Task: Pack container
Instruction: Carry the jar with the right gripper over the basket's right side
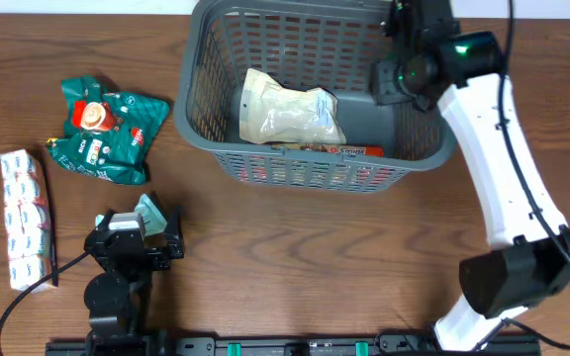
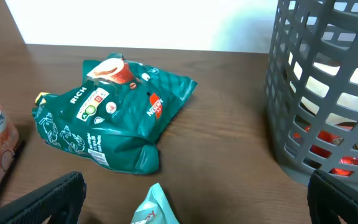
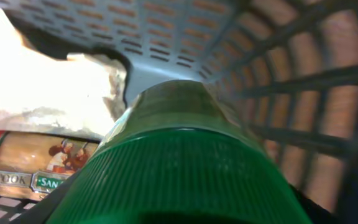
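The container is a dark grey slotted basket at the back of the table, also at the right of the left wrist view. Inside lie a white pouch and a red box. My right gripper reaches into the basket's right end, shut on a jar with a ribbed green cap that fills the right wrist view; its fingers are almost hidden behind the jar. My left gripper stands wide open well above the table at the front left, with a small teal packet lying on the table beneath and beyond its fingers.
A green Nescafe pouch lies on the wooden table left of the basket. A long white pack with red and blue print lies near the left edge. The right arm's white link crosses the table's right side.
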Robot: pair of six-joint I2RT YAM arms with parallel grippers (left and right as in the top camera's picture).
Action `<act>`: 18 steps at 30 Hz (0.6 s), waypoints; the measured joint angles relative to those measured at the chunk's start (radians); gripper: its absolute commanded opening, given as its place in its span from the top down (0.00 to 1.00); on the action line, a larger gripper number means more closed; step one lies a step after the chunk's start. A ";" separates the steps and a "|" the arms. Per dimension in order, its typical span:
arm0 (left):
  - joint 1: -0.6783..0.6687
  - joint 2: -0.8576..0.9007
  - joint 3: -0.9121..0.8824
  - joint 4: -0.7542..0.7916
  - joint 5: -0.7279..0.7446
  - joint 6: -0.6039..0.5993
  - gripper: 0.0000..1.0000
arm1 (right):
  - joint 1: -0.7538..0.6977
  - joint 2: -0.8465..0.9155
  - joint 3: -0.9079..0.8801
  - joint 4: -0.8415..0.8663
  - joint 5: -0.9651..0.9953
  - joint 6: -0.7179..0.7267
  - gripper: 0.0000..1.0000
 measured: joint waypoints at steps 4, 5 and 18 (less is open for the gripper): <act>0.000 0.000 0.000 0.000 0.000 0.000 0.01 | 0.013 0.014 0.000 0.000 -0.001 -0.010 0.99; 0.000 0.000 0.000 0.000 0.000 0.000 0.01 | 0.016 0.015 0.000 0.000 -0.001 -0.011 0.99; 0.000 0.000 0.000 0.000 0.000 0.000 0.01 | 0.020 0.101 0.000 -0.008 -0.008 -0.012 0.98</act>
